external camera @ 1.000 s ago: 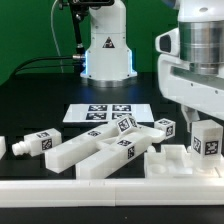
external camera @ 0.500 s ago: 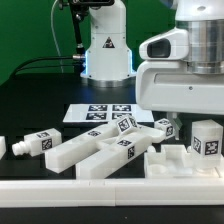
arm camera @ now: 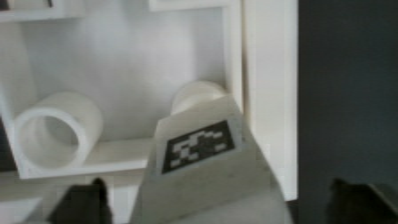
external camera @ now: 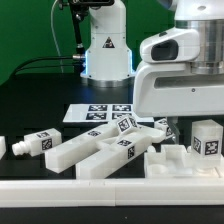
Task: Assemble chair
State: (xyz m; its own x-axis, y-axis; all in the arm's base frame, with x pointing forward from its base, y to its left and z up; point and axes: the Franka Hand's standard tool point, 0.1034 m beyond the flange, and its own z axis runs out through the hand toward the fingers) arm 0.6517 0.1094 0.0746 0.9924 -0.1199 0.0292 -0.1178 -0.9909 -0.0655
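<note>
The gripper (arm camera: 222,200) has its jaws wide apart. A tagged white chair piece (arm camera: 210,150) sits between them; whether they touch it cannot be seen. Just past it is the seat frame (arm camera: 267,70), with a round socket (arm camera: 54,125) inside. Two long bars (external camera: 70,150) lie near the front, on the exterior view's left of the arm (external camera: 185,80). The marker board (external camera: 100,112) lies farther back.

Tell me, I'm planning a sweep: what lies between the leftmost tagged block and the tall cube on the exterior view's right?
In the exterior view: two angled long bars, then the seat frame; no bare stretch.
</note>
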